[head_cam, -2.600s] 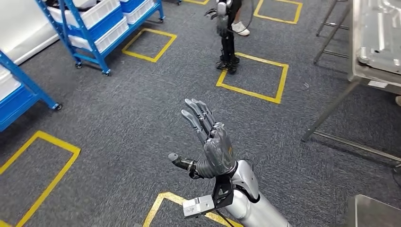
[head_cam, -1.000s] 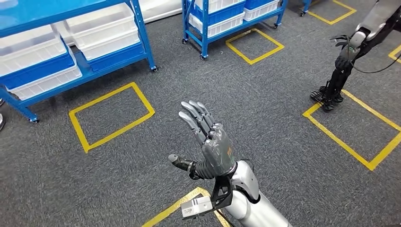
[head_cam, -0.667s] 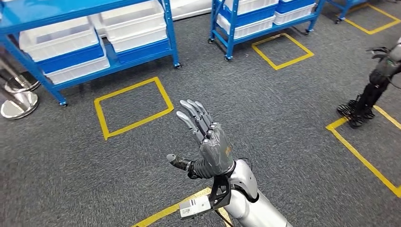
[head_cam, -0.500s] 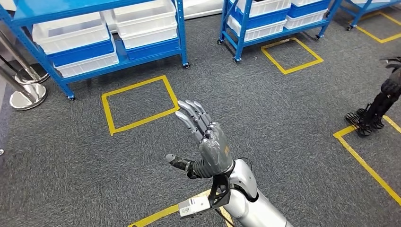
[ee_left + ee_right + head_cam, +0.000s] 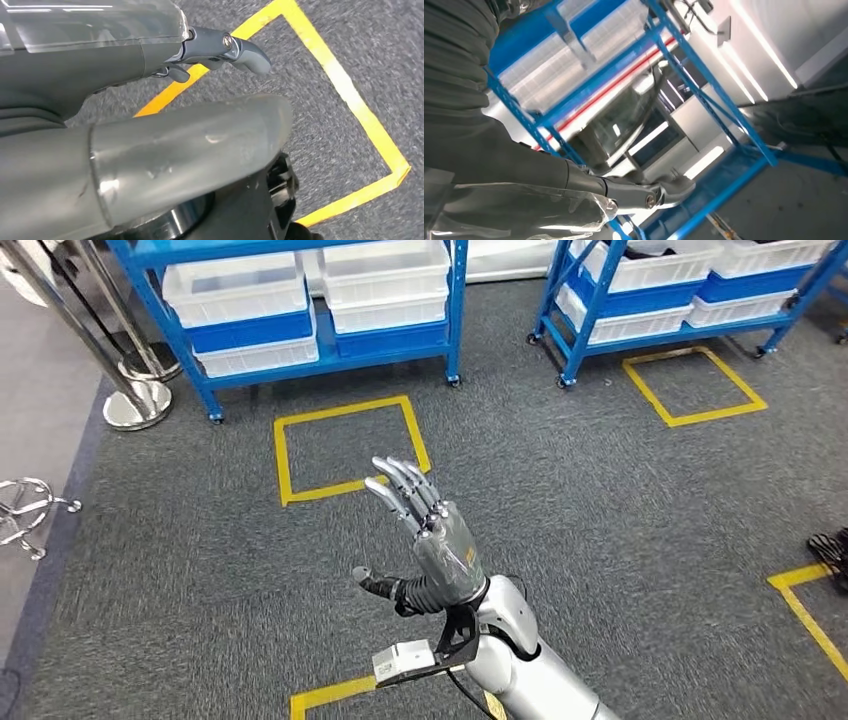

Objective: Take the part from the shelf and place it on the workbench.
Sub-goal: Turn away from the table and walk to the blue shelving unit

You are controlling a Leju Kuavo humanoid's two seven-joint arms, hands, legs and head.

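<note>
Blue shelf (image 5: 330,335) with white bins (image 5: 235,285) stands beyond grey carpet (image 5: 620,520). Right hand (image 5: 430,540) raised, fingers spread, empty. Left hand (image 5: 150,55): open, empty. Part not discernible.

We stand in a warehouse or factory hall: far off, blue wheeled shelves (image 5: 320,340) hold white bins (image 5: 235,285), and yellow tape squares (image 5: 345,445) mark bays on grey carpet (image 5: 620,530).

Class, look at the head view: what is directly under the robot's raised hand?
Under the raised, spread right hand lies dark grey carpet, with a yellow taped floor square just beyond the fingertips. The patch of carpet right behind the hand is hidden.
</note>
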